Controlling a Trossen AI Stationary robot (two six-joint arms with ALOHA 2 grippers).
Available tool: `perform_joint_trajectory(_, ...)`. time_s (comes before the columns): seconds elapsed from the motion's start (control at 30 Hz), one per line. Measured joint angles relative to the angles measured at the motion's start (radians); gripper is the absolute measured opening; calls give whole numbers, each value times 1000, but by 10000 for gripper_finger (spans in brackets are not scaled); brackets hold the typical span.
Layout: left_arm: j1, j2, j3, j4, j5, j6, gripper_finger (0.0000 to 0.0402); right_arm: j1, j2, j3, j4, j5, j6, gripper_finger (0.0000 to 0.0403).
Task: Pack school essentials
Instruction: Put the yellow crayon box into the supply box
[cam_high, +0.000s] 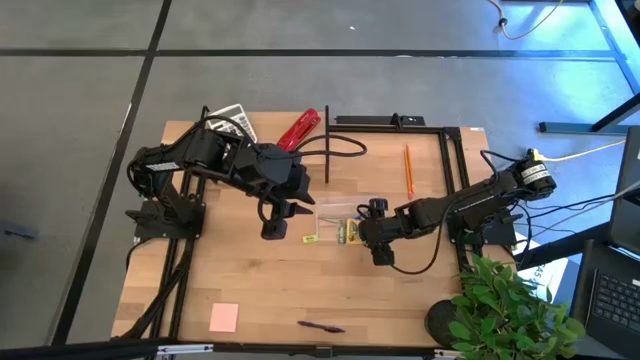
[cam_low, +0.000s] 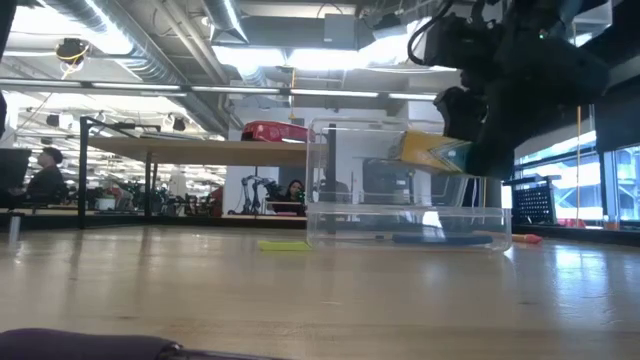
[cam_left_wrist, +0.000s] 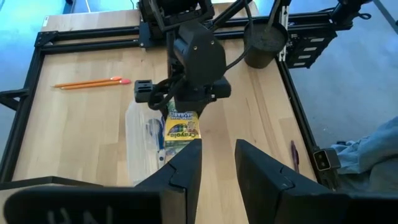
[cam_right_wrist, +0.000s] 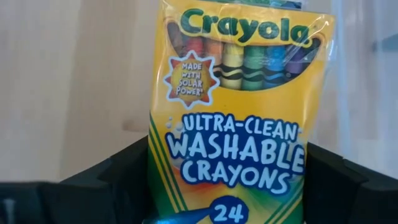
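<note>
While two dark arms reach in from either side in the overhead shot, the right gripper (cam_high: 352, 233) sits mid-counter with its fingers clamped on one yellow-green crayon box (cam_high: 349, 232), right over a clear plastic container (cam_high: 332, 216). The left gripper (cam_high: 274, 222) hangs just beside that container on the other side, fingers only slightly apart and nothing in them. Count on the pale wood counter (cam_high: 260, 280): two orange pencils (cam_high: 408, 171) near the far right, one flat square pink sticky-note pad (cam_high: 224, 317) near the front edge, one dark purple pen (cam_high: 320, 326) near it, one tiny yellow block (cam_high: 310, 238) just beside the container. One red stapler (cam_high: 298, 129) and one grey-white calculator (cam_high: 232, 121) lie at the back left, and one leafy green plant (cam_high: 510, 305) sits at the front right corner.

From counter level, the container (cam_low: 405, 185) is a see-through rectangular box with a blue item lying on its bottom; the crayon box (cam_low: 435, 152) hangs tilted inside its top.

Left wrist view: two blunt dark fingers (cam_left_wrist: 186, 168) with a narrow gap, and beyond them the right arm holding the crayon box (cam_left_wrist: 181, 127) upright by the container. I count two orange pencils (cam_left_wrist: 93, 83) side by side here.

Right wrist view: the glossy cardboard crayon box (cam_right_wrist: 236, 106) fills the frame, pinched at both sides by dark fingers (cam_right_wrist: 112, 174).
</note>
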Motion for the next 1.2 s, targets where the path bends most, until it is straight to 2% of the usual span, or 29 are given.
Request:
perform_joint_trajectory(0.47,0,0,0,-1,0,0,89,-37,0,0,-6,72,-141,310)
perform_joint_trajectory(0.73,0,0,0,-1,0,0,89,-73,61,0,-23,57,-154,310)
perform_joint_trajectory(1.03,0,0,0,-1,0,0,89,-73,104,1,-14,91,-153,310)
perform_joint_trajectory(1.2,0,0,0,-2,0,0,89,-73,105,31,-45,55,-152,310)
